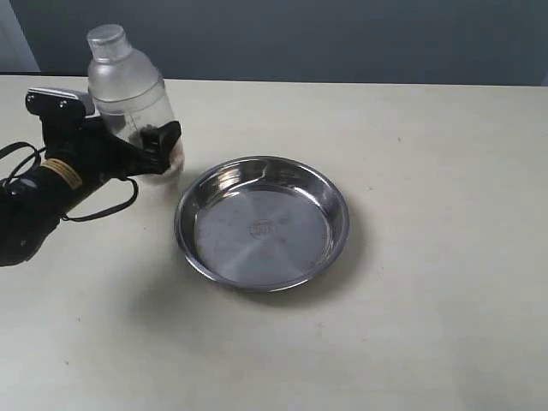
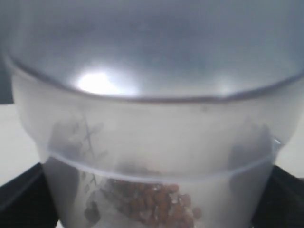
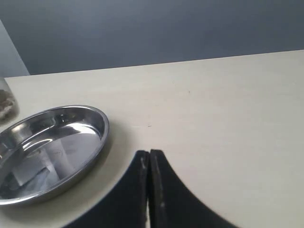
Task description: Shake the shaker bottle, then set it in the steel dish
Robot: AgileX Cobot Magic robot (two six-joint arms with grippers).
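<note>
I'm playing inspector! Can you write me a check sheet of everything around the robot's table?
Surface: pale table, a few tiny specks.
Job's things: bottle held left of the dish, cap on, tilted slightly, brown granules inside; dish empty, flat on the table.
Clutter: nothing seen.
Grippers: left gripper clamped round the bottle's lower part; right gripper closed, holding nothing, above the table beside the dish.
Cables: black cable loops beside the left arm's wrist, off the table.
Surroundings: dark blue-grey wall behind the table.
</note>
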